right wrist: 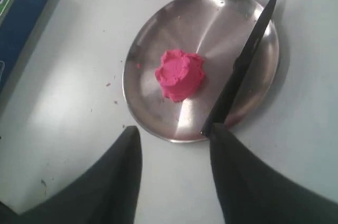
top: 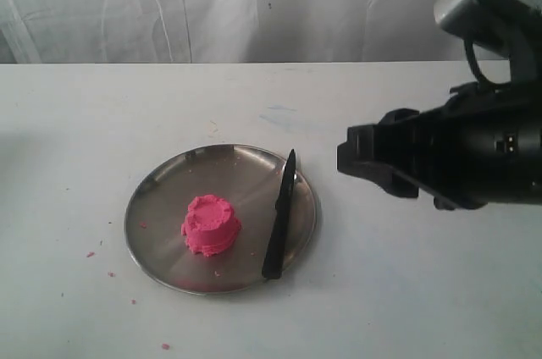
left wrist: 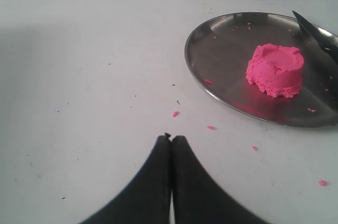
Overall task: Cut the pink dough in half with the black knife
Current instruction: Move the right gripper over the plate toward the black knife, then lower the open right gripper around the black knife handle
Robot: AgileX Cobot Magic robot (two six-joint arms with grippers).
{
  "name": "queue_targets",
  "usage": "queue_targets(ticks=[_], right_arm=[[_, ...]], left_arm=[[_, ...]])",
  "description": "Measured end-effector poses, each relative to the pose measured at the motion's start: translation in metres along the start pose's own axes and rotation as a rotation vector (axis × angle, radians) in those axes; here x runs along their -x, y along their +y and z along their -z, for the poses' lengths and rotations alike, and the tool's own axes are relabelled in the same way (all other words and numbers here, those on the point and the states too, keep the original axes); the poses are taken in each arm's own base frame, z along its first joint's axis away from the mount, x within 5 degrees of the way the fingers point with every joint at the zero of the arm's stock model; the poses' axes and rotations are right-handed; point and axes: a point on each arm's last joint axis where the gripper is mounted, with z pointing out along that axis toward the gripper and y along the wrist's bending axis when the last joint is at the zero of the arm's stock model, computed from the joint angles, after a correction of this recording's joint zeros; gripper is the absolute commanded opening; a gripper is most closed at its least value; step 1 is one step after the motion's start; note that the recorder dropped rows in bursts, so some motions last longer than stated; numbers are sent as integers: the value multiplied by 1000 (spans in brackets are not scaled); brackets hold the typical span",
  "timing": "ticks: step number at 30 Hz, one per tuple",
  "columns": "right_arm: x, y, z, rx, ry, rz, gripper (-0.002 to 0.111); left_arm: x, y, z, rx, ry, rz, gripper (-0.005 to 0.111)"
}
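Observation:
The pink dough [top: 211,225] [left wrist: 275,69] [right wrist: 180,74] is one whole round mound in the middle of a steel plate [top: 161,198] [right wrist: 148,60]. The black knife [top: 280,217] [right wrist: 240,65] lies flat across the plate's right side, its tip pointing to the back and only its blade tip [left wrist: 317,35] showing in the left wrist view. My right gripper [top: 360,160] [right wrist: 177,131] hangs open above the table to the right of the plate, nothing between its fingers. My left gripper [left wrist: 170,138] is shut and empty over bare table, apart from the plate.
Tiny pink crumbs [top: 91,254] [left wrist: 175,113] dot the white table to the left of and in front of the plate. A blue box [right wrist: 21,12] lies at the edge of the right wrist view. A white cloth backdrop [top: 254,3] hangs behind the table.

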Motion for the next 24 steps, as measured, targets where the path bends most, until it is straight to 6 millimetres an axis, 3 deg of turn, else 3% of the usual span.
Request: queue_targets(ticks=[8,17,24], right_arm=[[34,7,13,21,-159,-23,40],[51,15,25,35,-235,-23,40],[60,-2,34,19,-269,-64,40]], left_arm=[[0,0,0,0,-2,0,0],[0,0,0,0,-2,0,0],[0,0,0,0,-2,0,0]])
